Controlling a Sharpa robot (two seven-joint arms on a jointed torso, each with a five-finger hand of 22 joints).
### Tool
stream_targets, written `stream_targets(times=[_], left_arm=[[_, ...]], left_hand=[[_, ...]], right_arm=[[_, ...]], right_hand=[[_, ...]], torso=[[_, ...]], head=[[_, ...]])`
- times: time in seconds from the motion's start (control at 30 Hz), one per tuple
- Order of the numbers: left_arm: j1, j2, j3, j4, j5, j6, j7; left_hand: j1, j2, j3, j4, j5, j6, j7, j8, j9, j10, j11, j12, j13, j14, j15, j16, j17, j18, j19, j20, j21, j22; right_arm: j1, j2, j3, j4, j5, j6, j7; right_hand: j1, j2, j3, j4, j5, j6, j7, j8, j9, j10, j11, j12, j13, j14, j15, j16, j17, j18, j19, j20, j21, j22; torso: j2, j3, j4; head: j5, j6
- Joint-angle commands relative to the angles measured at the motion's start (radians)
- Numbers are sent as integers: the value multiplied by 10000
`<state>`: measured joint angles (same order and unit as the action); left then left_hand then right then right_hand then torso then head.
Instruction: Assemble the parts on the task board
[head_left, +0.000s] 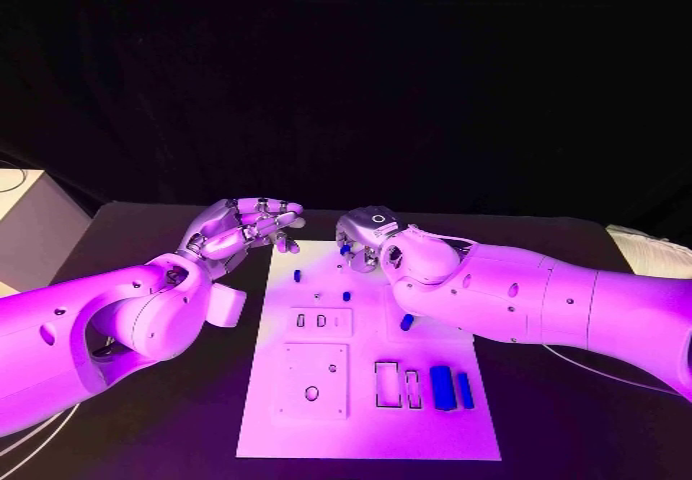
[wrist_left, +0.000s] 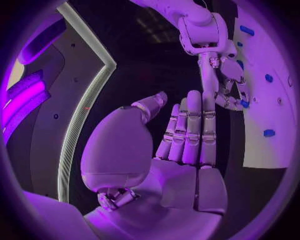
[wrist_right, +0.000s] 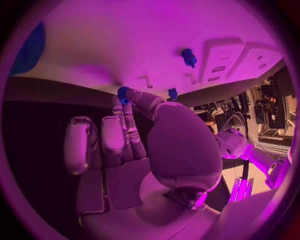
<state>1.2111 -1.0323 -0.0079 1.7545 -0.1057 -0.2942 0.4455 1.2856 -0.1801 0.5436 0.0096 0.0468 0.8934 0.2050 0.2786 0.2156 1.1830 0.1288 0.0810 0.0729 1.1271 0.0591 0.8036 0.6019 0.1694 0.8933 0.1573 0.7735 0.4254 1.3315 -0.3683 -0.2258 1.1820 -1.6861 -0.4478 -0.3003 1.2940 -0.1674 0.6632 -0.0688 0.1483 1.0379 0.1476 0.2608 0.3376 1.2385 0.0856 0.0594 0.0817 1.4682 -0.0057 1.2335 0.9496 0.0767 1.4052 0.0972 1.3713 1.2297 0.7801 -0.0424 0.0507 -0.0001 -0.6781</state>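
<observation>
The white task board (head_left: 368, 420) lies in the middle of the black table. My right hand (head_left: 368, 238) hovers over the board's far edge and pinches a small blue part (wrist_right: 123, 94) between thumb and a finger; the part (wrist_left: 245, 103) also shows at its fingertips in the left wrist view. My left hand (head_left: 245, 228) hangs beside the board's far left corner, its fingers (wrist_left: 190, 130) stretched out and holding nothing. Small blue parts stand on the board (head_left: 297, 273) (head_left: 348, 295) (head_left: 407, 321). Two longer blue parts (head_left: 443, 386) (head_left: 464, 390) lie near the front right.
Raised white blocks with slots and holes (head_left: 320, 321) (head_left: 315, 380) sit on the board's left half, and an open rectangular frame (head_left: 389, 384) lies beside the long parts. A white box (head_left: 26, 230) stands off the table's left edge. Only the right forearm overhangs the board's side.
</observation>
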Motion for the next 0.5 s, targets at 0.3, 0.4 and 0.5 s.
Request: stream_targets(times=[0.3, 0.4, 0.5], left_arm=[[21, 15, 9, 7, 38, 204, 47], [21, 8, 9, 0, 38, 201, 47], [21, -7, 9, -2, 41, 201, 48]], left_hand=[[5, 121, 40, 16, 26, -58, 31, -52, 14, -56, 38, -48, 15, -49, -6, 34, 17, 105, -80, 11, 67, 10], [5, 121, 40, 16, 26, -58, 31, -52, 14, -56, 38, -48, 15, -49, -6, 34, 17, 105, -80, 11, 67, 10], [3, 124, 35, 19, 26, -63, 35, -58, 16, -64, 43, -52, 17, -69, -1, 37, 17, 105, -102, 16, 89, 23]], right_arm=[[-10, -13, -3, -150, 259, -82, 341], [-9, -102, -4, -70, 297, -176, 394], [-7, -306, -3, 142, 317, -272, 376]], right_hand=[[-216, -681, -510, 181, -809, -1476, 244, -898, -144, -2111, 280, 37, -164, -1044, 248, -2136, -3043, 584, -1781, 275, -2480, -3335], [983, -247, -3605, 949, -790, -2131, -125, -1374, -261, -3072, 343, 179, -159, -1070, 331, -3033, -3994, 770, -2079, 330, -3958, -4833], [2229, -517, -4597, 2702, -715, -2335, -81, -1591, -374, -3423, 409, 242, -164, -1014, 349, -3318, -4193, 884, -2070, 312, -4863, -5610]], torso=[[-21, 3, -18], [-31, 4, -25], [-31, 9, -23]], head=[[28, -49], [34, -47], [41, -47]])
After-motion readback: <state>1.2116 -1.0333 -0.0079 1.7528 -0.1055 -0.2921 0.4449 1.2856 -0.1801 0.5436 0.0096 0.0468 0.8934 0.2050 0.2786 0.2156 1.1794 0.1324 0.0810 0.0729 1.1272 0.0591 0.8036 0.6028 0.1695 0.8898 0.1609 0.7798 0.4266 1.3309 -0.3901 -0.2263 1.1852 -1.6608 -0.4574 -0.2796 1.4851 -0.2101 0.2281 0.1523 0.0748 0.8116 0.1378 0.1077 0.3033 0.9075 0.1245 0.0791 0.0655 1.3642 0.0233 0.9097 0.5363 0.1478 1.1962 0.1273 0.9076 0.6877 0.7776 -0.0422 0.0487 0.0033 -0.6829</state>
